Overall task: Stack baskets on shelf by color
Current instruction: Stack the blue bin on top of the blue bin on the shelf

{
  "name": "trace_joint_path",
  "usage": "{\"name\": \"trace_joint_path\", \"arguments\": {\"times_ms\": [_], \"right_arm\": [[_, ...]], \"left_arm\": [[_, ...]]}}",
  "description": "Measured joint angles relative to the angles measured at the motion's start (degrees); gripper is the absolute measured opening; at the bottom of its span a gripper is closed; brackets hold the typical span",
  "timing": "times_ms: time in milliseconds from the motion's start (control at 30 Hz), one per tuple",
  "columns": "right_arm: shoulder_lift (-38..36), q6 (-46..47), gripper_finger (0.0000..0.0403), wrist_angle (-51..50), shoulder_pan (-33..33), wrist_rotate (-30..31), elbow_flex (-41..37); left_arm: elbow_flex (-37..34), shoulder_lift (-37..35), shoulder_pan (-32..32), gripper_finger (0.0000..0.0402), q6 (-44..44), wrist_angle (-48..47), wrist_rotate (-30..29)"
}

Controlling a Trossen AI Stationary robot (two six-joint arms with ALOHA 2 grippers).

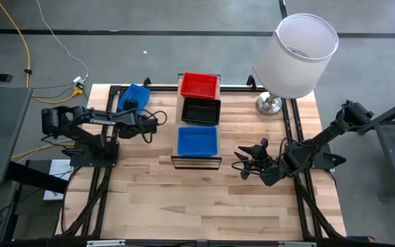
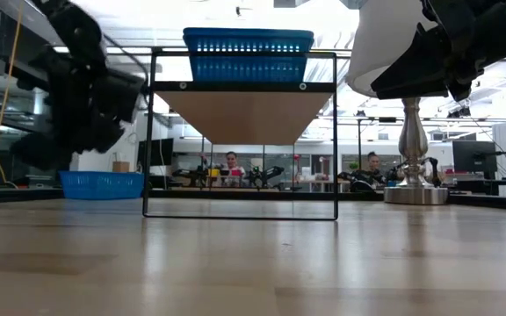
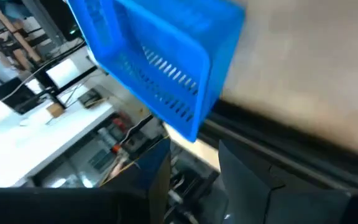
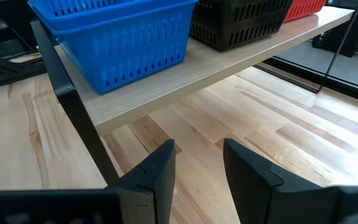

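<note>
The shelf is a light plank on a black frame, running from near to far at the table's middle. On it stand a red basket at the far end, a black basket in the middle, and two nested blue baskets at the near end. Another blue basket rests on its base at the table's far left corner. My left gripper hovers open just short of this basket. My right gripper is open, right of the shelf's near end, facing it.
A lamp with a white shade and a silver base stands at the table's far right, next to the shelf's far end. Bare wood lies under the shelf and across the near half of the table.
</note>
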Motion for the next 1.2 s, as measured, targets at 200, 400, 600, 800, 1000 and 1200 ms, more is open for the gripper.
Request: {"name": "trace_joint_path", "arguments": {"times_ms": [200, 400, 600, 800, 1000, 1200], "right_arm": [[0.0, 0.0, 0.0122, 0.0, 0.0, 0.02, 0.0], [-0.01, 0.0, 0.0122, 0.0, 0.0, 0.04, 0.0], [0.0, -0.25, 0.0122, 0.0, 0.0, 0.31, 0.0], [0.0, -1.07, 0.0122, -0.1, 0.0, 1.42, 0.0], [-0.02, -2.54, 0.0122, -0.17, -0.4, 1.75, 0.0], [0.0, -2.42, 0.0122, -0.18, -3.3, 0.85, 0.0]], "left_arm": [[-3.77, 0.0, 4.33, 0.0128, 6.25, 6.8, -2.91], [-5.73, 0.0, 6.99, 0.0127, 13.89, 20.37, -2.37], [-6.53, 0.0, 9.25, 0.0127, 23.12, 30.07, -0.63], [-6.54, 0.0, 12.2, 0.0127, 28.28, 36.04, 2.65], [-6.54, 0.0, 13.46, 0.0113, 28.28, 36.59, 8.64], [-6.54, -0.34, 12.63, 0.0015, 27.19, 33.84, 11.32]]}}
